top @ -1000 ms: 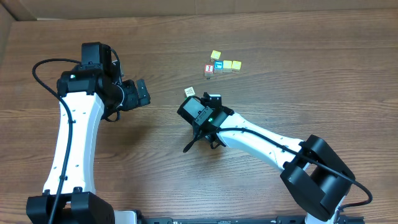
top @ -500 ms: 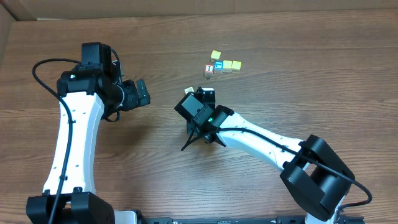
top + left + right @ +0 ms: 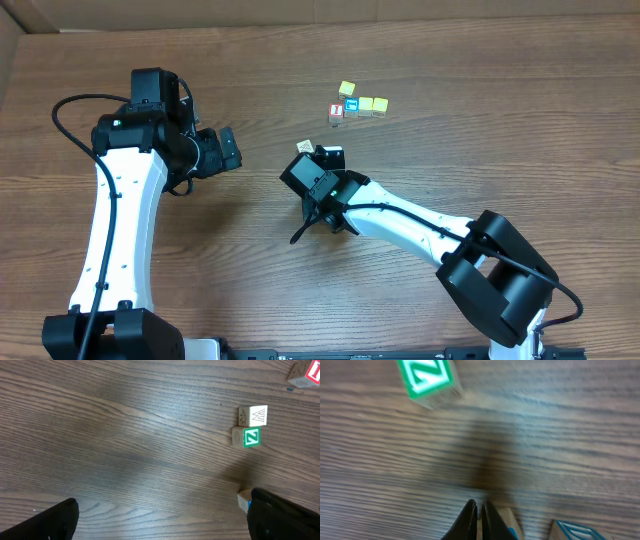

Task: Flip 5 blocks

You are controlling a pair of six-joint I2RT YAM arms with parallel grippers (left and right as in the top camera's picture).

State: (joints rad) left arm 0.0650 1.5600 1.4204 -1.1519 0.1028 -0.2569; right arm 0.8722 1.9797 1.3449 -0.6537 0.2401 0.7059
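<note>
2 dark fingertips of the right gripper (image 3: 479,509) press together at the bottom middle of the right wrist view, clenched on nothing. Just right of them, a tan block with a blue edge (image 3: 509,524) is cut off by the bottom edge. Whether the tips touch it cannot be told. At the lower right corner only a sliver of a teal-faced cube (image 3: 576,530) shows, its letter unreadable. Toward the upper left, apart from the tips, the green Z block (image 3: 426,375) sits skewed in the frame, its top cropped. The whole view is smeared.

From overhead, the right arm's wrist covers these blocks. Only a whitish block (image 3: 304,146) peeks out at its upper left. Toward the upper right, a cluster of 5 small cubes (image 3: 357,102) lies well apart, with faces too small to read.

The left gripper (image 3: 162,502) hangs fully spread and holds nothing, with 1 finger in each bottom corner of its wrist view. The finger in the lower right corner hides part of the tan block. Above that, the green Z block touches the whitish block, which bears a faint W. 1 red-faced cube (image 3: 304,375) is cropped by the upper right corner.
</note>
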